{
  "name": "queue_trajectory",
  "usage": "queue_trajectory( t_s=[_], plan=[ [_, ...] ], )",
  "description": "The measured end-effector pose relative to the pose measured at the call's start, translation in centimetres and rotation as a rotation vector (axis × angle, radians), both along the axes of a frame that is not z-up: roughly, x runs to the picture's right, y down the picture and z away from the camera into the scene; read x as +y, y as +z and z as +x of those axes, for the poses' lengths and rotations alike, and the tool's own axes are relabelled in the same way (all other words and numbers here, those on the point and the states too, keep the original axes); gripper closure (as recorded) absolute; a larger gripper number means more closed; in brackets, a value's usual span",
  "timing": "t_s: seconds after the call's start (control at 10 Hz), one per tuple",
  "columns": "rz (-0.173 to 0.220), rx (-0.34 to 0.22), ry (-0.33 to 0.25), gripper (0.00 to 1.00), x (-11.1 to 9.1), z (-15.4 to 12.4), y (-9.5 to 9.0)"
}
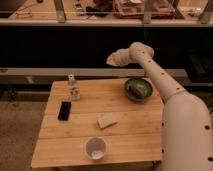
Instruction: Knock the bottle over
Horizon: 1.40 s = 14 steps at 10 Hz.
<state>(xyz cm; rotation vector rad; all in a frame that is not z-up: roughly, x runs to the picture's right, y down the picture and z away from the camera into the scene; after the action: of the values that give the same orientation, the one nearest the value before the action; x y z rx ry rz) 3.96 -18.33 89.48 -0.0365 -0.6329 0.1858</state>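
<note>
Pale slatted wooden table (130, 137) fills lower centre of frame; white robot arm (175, 100) rises from lower right, reaching up and left above the table's far edge; dark green round bowl (129, 86) at table's upper right, something brown inside; gripper (112, 59) at arm's tip, centre frame, above the far edge, claw drawn together, nothing in it; white round cup (95, 148) upright near front edge; flat pale rectangular block (107, 121) mid-table; flat black rectangular slab (64, 110) at left; small whitish bottle (74, 90) upright at table's upper left, well apart from gripper.
</note>
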Motion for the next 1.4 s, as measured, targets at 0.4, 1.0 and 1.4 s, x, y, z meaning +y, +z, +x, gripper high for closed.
queue_trajectory(
  t_s=[0.4,1.0,1.4],
  plan=[
    [0.057,-0.134,-0.22,0.97,-1.5,-4.6,-2.5],
    [0.235,-0.237,-0.621,0.97,-5.1,-14.3,-4.9],
    [0.37,-0.105,-0.769,0.97,-5.8,-14.7,-0.2]
  ],
)
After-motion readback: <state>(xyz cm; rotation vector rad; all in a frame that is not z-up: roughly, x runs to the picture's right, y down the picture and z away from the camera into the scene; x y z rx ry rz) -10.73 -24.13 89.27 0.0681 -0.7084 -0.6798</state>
